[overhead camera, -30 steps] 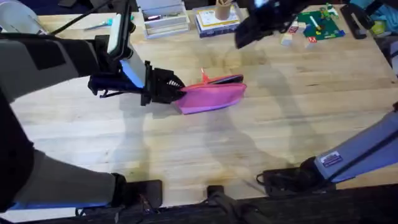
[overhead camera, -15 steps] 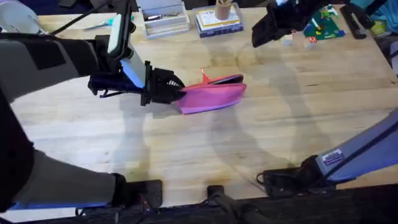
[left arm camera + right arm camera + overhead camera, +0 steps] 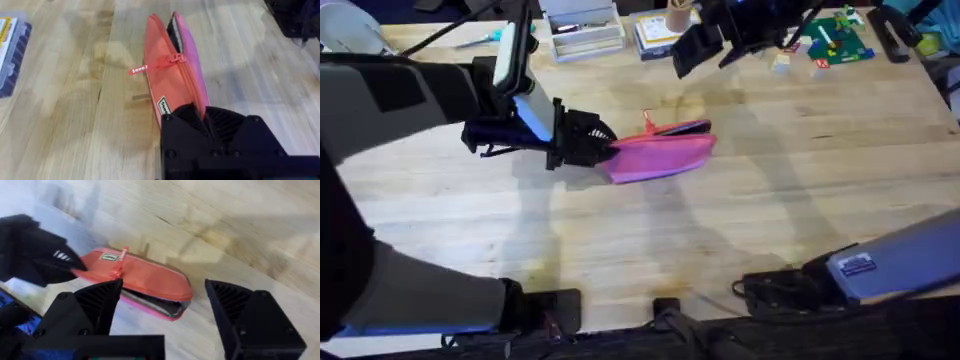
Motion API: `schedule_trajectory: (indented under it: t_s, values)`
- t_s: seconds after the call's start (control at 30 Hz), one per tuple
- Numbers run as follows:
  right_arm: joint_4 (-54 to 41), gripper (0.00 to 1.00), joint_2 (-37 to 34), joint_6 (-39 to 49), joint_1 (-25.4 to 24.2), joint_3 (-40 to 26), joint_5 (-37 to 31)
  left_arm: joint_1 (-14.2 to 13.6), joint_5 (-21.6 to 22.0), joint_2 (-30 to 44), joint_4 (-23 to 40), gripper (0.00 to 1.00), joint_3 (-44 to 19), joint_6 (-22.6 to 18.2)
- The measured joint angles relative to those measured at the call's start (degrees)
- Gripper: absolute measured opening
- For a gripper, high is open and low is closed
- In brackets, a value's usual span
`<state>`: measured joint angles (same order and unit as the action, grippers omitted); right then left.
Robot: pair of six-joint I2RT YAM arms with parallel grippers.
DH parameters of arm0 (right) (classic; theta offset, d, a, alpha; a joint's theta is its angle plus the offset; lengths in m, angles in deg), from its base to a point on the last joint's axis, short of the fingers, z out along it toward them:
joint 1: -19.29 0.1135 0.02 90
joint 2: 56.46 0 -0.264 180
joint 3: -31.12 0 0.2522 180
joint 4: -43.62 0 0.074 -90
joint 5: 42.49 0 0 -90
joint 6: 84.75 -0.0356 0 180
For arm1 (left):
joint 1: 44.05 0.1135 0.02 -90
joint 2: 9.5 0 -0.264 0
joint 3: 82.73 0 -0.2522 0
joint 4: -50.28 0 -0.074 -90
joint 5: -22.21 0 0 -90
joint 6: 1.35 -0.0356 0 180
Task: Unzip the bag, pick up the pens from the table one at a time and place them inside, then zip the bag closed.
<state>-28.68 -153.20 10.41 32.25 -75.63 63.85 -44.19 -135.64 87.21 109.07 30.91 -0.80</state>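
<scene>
Bag (image 3: pixel 663 155) end seemingly clamped by left jaws; right jaws wide.

Left arm reaches low and level, its hand (image 3: pixel 605 146) clamped on the bag (image 3: pixel 665 153). Right arm extends high, hand (image 3: pixel 162 312) fingers spread wide.
</scene>
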Motion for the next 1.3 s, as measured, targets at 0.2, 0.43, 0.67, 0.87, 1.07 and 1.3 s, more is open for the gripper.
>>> schedule_trajectory:
  t_s: [0.2, 0.43, 0.67, 0.87, 1.07, 1.3]
  values:
    - [0.0, 0.997, 2.6, -0.9, 2.4, -0.6, 0.0, 0.0, 0.0, 0.0, 0.0, 0.042, 0.0, 0.0]
    - [0.0, 0.997, 2.8, -5.5, 4.7, -0.6, 0.0, 0.0, 0.0, 0.0, 0.0, 0.043, 0.0, 0.0]
    - [0.0, 0.997, 2.8, -8.0, 5.0, -0.6, 0.0, 0.0, 0.0, 0.0, 0.0, 0.042, 0.0, 0.0]
    - [0.0, 0.998, 2.8, -8.2, 5.0, -0.6, 0.0, 0.0, -1.6, 0.0, 0.2, 0.713, 0.0, -0.3]
    - [0.0, 0.998, 2.8, -8.9, 5.0, -0.6, 0.0, 0.0, -1.9, 0.0, 0.2, 0.992, 0.0, -0.2]
    - [0.0, 0.998, 2.8, -12.4, 5.2, -0.6, 0.0, 0.1, -1.9, 0.0, 0.4, 0.993, 0.0, -0.2]
